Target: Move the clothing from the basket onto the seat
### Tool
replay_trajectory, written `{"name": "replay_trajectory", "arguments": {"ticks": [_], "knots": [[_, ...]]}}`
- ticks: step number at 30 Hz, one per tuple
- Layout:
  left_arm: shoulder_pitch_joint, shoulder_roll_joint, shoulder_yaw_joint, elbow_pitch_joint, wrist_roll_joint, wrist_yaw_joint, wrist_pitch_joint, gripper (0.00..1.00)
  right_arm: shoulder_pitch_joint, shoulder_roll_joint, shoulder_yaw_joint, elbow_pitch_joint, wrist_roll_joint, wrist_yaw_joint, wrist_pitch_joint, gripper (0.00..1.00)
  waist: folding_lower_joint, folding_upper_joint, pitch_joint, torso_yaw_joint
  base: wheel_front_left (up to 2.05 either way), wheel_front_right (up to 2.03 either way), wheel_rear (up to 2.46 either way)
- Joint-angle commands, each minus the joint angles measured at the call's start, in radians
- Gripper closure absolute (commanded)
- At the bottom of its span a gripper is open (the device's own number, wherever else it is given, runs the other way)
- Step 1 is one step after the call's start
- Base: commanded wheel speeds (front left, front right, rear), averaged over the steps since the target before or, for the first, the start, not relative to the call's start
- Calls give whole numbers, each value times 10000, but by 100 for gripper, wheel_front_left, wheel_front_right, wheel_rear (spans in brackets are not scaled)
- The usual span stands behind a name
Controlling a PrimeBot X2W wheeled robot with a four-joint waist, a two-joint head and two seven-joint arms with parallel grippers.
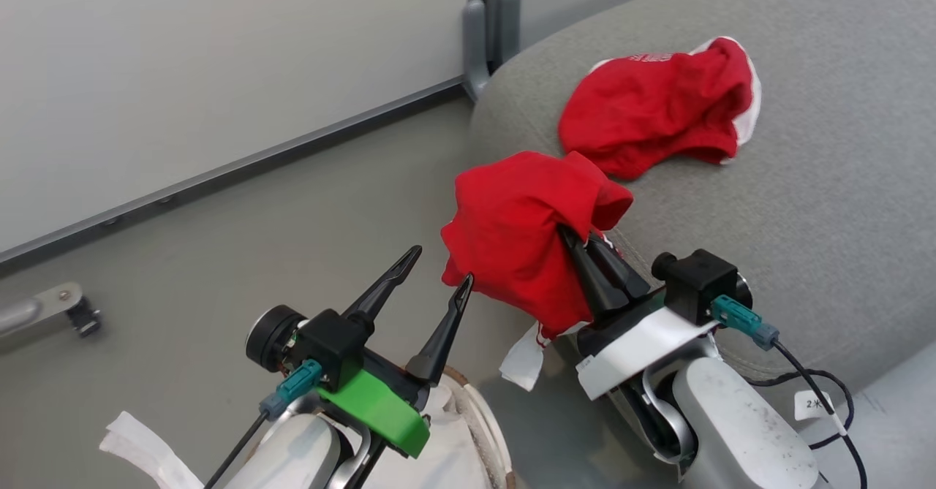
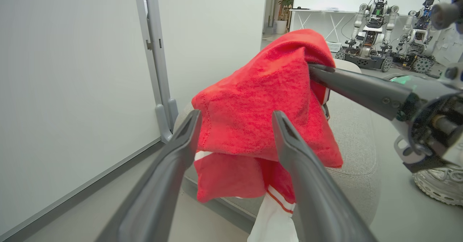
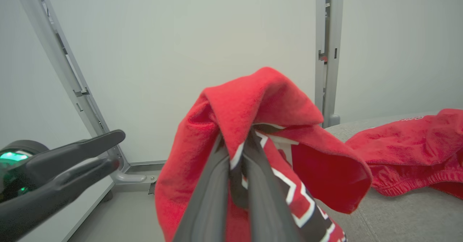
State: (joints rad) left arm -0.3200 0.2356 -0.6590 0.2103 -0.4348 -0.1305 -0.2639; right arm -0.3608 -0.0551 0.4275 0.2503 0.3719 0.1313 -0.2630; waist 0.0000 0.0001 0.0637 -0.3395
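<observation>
A bright red garment [image 1: 523, 237] with white trim hangs in the air from my right gripper [image 1: 578, 244], which is shut on a fold of it [image 3: 253, 111] at the grey seat's [image 1: 804, 182] near edge. Its white striped end [image 2: 273, 216] dangles below. A second red garment [image 1: 654, 109] lies crumpled on the seat [image 3: 398, 220] farther back. My left gripper [image 1: 439, 270] stands open and empty just left of the hanging cloth [image 2: 253, 101], fingers apart. The basket's rim [image 1: 482, 416] peeks out beneath my left arm.
A white partition wall with a grey metal post and foot [image 1: 486, 28] stands behind the seat. Grey floor [image 1: 219, 255] spreads to the left, with a metal bracket [image 1: 51, 306] at its edge. Other robots [image 2: 372, 32] are parked far off.
</observation>
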Motion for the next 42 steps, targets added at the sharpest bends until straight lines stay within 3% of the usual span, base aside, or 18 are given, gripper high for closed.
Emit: {"name": "replay_trajectory", "arguments": {"ticks": [1, 7, 15, 24, 32, 36, 42], "knots": [[44, 150, -3, -25, 38, -5, -6, 0, 105, -19, -153, -110, -119, -11, -27, 100, 0, -1, 711, -1440, 0, 0, 0], [-166, 380, -186, -75, 30, -5, -6, 0, 107, 10, -1401, -550, -601, -11, -27, 100, 0, -1, 1290, -1589, 0, 0, 0], [-684, 1068, -594, -380, -181, -5, -6, 0, -1774, -262, -4125, -536, -1931, -11, -25, 100, 0, -1, 2742, -749, 0, 0, 0], [-1307, 1840, -1070, -920, -489, -5, -6, 0, -5202, -1393, -5972, 251, -3578, -12, 21, 100, 0, -1, 4381, 468, 0, 0, 0], [-1928, 2090, -1235, -1367, -643, -5, -6, 0, -7219, -2564, -7580, 1017, -5093, -12, 1075, 100, 0, -1, 5676, 1760, 0, 0, 0], [-2007, 2233, -1033, -1381, -688, -5, -6, 0, -7037, -2444, -8680, 1329, -6052, -12, 1527, 100, 0, -1, 6151, 2237, 0, 0, 0], [-1986, 2343, -616, -1362, -745, -5, -6, 0, -6077, -1604, -10263, 1828, -7100, -12, 1466, 100, 0, -1, 6555, 2500, 0, 0, 0]]}}
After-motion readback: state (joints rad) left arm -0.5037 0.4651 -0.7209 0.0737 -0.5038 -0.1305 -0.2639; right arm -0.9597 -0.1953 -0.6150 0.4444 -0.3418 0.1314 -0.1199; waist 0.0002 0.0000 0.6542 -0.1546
